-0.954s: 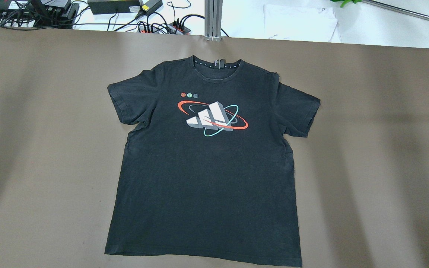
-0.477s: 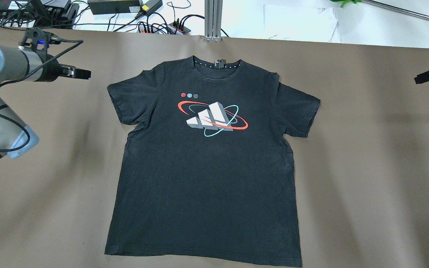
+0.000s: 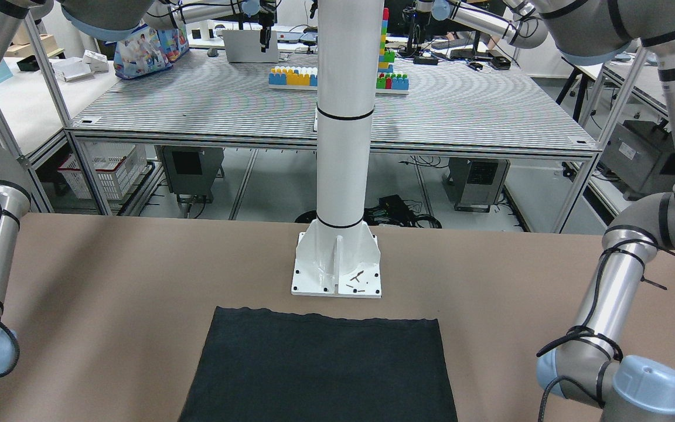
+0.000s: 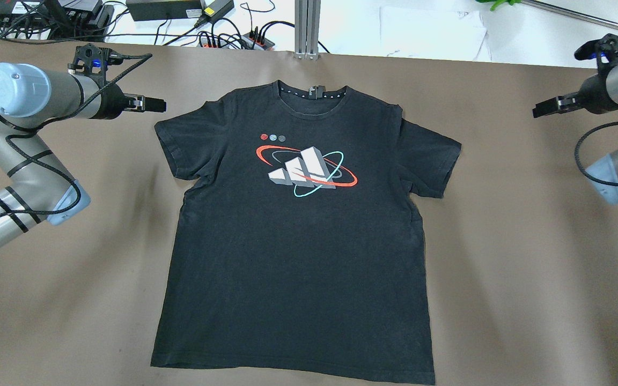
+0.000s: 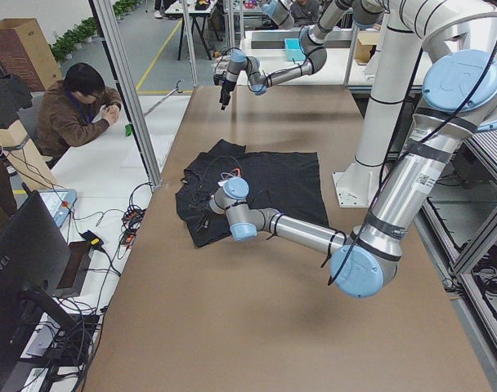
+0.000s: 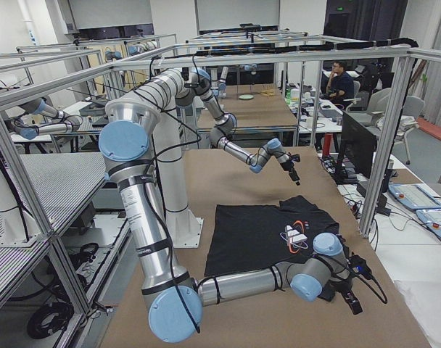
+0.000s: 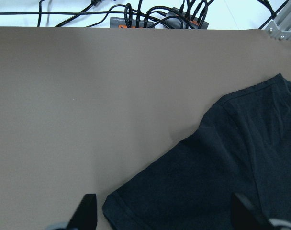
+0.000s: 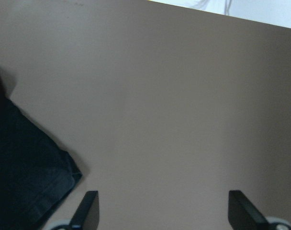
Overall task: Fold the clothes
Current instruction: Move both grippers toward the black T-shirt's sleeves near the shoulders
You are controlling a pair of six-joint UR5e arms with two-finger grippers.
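The left gripper hovers with its jaws spread wide beside one sleeve of the black T-shirt. The shirt lies flat, print up, mid-way along the brown table. The right gripper, equally spread and empty, hangs near the opposite sleeve.

Brown matte worktop. Black cables and power strips along its far edge. Behind: aluminium-framed bench, ribbed grey top, coloured toy blocks on it, white plastic basket underneath. Person seated at white side desk.
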